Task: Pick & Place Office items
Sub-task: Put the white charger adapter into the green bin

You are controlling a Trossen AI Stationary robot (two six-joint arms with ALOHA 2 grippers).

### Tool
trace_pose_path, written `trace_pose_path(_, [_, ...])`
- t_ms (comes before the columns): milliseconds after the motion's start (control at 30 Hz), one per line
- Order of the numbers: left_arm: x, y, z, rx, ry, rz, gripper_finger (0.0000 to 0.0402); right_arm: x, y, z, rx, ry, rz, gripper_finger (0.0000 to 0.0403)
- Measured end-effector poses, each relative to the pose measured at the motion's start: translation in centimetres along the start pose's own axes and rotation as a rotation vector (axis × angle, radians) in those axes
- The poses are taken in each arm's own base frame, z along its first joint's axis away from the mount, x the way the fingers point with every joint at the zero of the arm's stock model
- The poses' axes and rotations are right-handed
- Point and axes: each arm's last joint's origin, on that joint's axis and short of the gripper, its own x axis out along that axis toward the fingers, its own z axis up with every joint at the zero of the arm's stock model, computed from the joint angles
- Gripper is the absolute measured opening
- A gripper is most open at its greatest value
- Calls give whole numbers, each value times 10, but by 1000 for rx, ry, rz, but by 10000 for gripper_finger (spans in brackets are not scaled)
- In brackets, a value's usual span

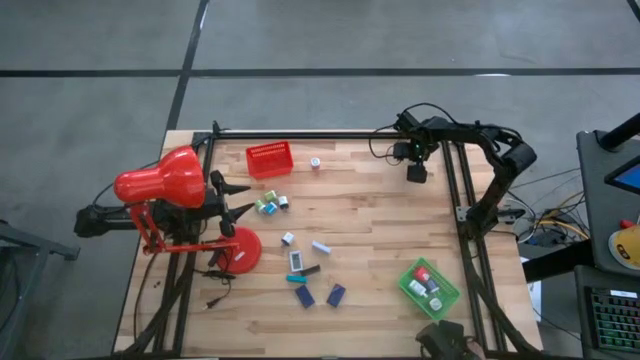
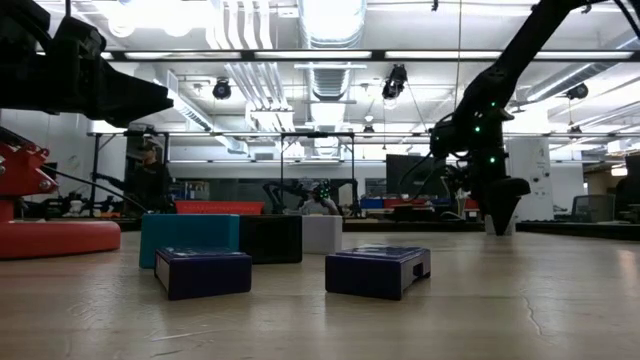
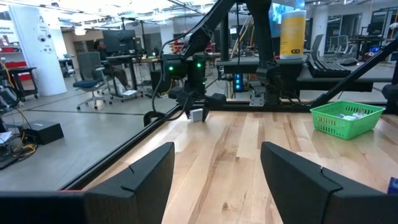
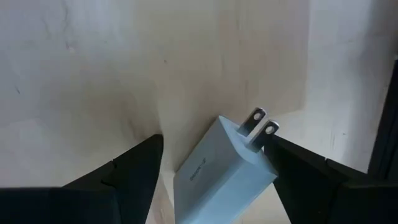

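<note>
Office items are mostly scattered mid-table: a cluster of small green/white pieces just right of the left gripper, a white block, a pale bar, a white piece on a dark base, a teal piece and two navy blocks toward the near edge. One small white piece sits alone beside the red tray at the far edge.

Right gripper is at the far right of the table, low over the wood, fingers part open around a white plug adapter (two metal prongs sticking out, body not clamped). Left wrist view shows the same pale block at the right gripper's fingertips, at or just above the table surface; contact with the wood not clear.

Left gripper sits at the left side next to the red desk lamp, jaws apart, nothing between them.

Green tray at the near right corner holds a few items, one with red on it.

Low view: navy blocks in front, teal, dark and white blocks behind.
</note>
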Motion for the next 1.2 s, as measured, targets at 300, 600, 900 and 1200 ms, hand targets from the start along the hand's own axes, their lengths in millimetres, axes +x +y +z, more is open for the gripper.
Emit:
trace_pose_path(300, [0,0,0,0,0,0,245,0,0,0,5,-1,-1,267])
trace_pose_path(600, [0,0,0,0,0,-1,245,0,1,-1,24,3,12,215])
trace_pose_path(900, [0,0,0,0,0,0,245,0,3,-2,60,20,32,146])
trace_pose_path(1200, [0,0,0,0,0,0,245,-1,1,-1,83,21,20,101])
